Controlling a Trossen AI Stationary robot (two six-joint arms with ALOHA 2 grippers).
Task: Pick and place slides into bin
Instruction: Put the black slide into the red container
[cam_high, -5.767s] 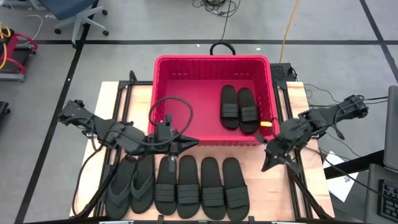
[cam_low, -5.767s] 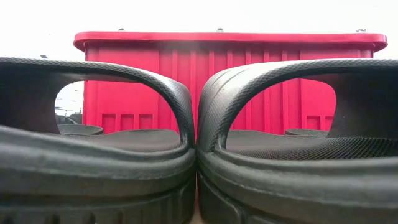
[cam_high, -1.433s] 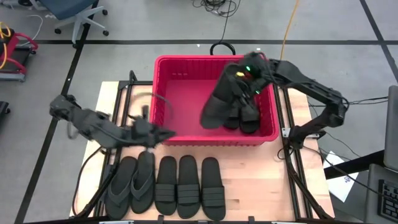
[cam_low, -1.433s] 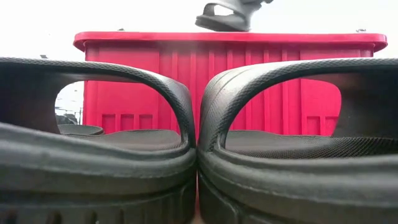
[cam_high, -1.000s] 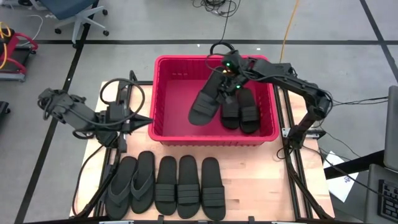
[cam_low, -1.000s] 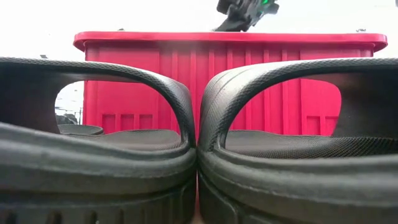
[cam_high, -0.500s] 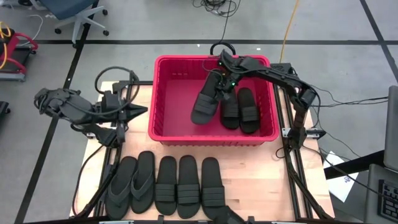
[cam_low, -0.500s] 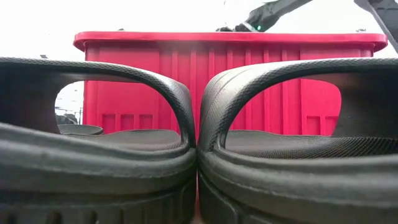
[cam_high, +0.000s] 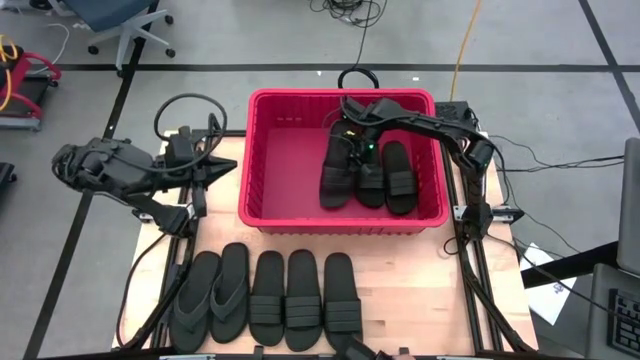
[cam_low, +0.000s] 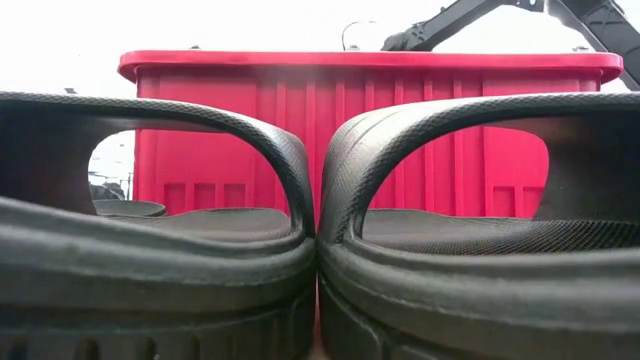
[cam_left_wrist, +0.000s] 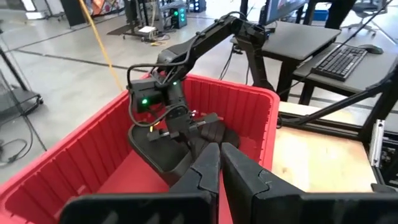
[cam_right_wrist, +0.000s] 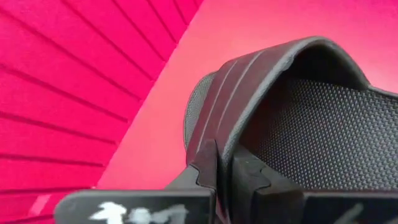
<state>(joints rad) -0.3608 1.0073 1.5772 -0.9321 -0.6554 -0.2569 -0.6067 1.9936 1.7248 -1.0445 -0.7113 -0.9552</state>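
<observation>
We see the right gripper (cam_high: 352, 140) reaching down into the red bin (cam_high: 262, 150), its fingers pinched on the band strap of a slide (cam_high: 337, 172) so the sole can settle flat beside the pair of slides (cam_high: 386, 176) already lying there. The bin thus holds three. The left gripper (cam_high: 222, 172) waits closed and empty just left of the bin, behind the five slides (cam_high: 265, 298) lined up on the table (cam_high: 420, 290).

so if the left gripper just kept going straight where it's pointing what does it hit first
Probably the right gripper or arm: the shut left gripper points over the bin's near rim. Depth is unclear.
</observation>
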